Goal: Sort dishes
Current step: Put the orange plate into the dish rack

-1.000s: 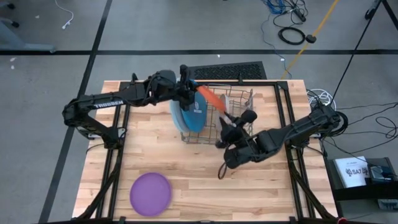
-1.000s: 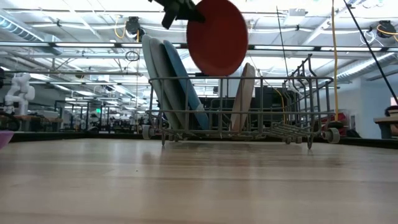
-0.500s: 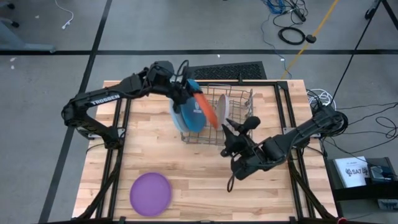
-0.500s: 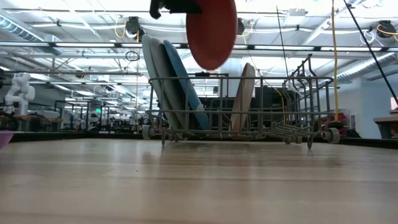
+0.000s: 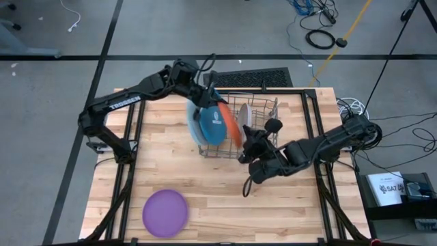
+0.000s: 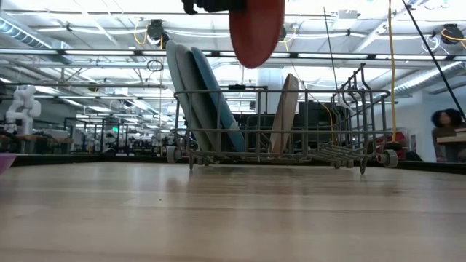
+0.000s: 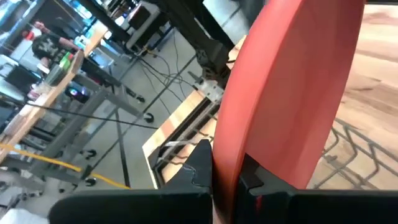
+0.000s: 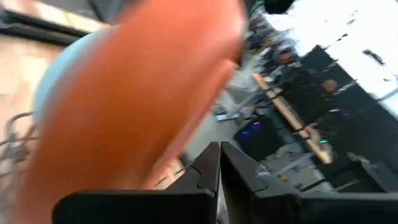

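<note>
Surface: a pale wooden surface (image 5: 205, 184) seen from above, with a dark arm reaching in from each side.
Dish rack: a grey wire dish rack (image 5: 256, 113) stands at the far middle of the surface, on end slots facing up.
Large plates: a light blue plate (image 5: 193, 121) and a darker blue plate (image 5: 213, 124) stand on edge side by side at the rack's left end; the low view shows them leaning together.
Purple plate: a smaller purple plate (image 5: 164, 211) lies flat near the front left edge, well apart from the rack.
Off-white plate: an off-white plate (image 6: 285, 109) stands on edge in a slot near the rack's middle.
Orange plate: an orange plate (image 6: 256, 29) hangs on edge above the rack, between the blue plates and the off-white one, clear of the wires.
Left pincer: the left pincer (image 7: 227, 177) is pinching the orange plate's rim, above the rack's left half.
Right pincer: the right pincer (image 8: 219, 163) has its fingers pressed together on nothing, just beside the rack's front right, pointing toward the orange plate.
Step in hand: likely carrying the orange plate over the rack for placing.
Next move: probably lowering it edge-first into a free slot, keeping it upright and clear of its neighbours before releasing.
</note>
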Motion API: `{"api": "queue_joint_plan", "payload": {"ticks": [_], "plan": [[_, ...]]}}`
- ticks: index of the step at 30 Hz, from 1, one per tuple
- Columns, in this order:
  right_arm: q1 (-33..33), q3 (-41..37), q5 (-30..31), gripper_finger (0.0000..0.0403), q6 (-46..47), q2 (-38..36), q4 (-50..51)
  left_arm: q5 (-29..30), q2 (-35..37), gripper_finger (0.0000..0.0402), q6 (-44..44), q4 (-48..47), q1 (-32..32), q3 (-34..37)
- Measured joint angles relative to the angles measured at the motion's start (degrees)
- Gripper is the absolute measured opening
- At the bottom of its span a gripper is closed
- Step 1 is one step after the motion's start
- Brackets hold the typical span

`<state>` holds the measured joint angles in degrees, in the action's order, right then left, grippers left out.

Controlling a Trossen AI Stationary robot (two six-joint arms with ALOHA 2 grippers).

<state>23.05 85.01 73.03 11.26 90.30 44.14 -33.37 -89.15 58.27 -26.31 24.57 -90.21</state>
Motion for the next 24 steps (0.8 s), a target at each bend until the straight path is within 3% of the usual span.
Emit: {"api": "queue_joint_plan", "payload": {"ticks": [14, 24], "plan": [[-6.55, -0.07, -12.97, 0.0001, -3.78, 0.29, -0.07, -0.41, -6.79, 0.0006, -0.36, 0.64, 1.94, -3.92], [-11.68, -0.09, -21.37, 0.0, -5.64, 0.33, -0.74, 4.5, -9.29, 0.0023, -0.32, 1.39, 2.18, -3.98]]}}
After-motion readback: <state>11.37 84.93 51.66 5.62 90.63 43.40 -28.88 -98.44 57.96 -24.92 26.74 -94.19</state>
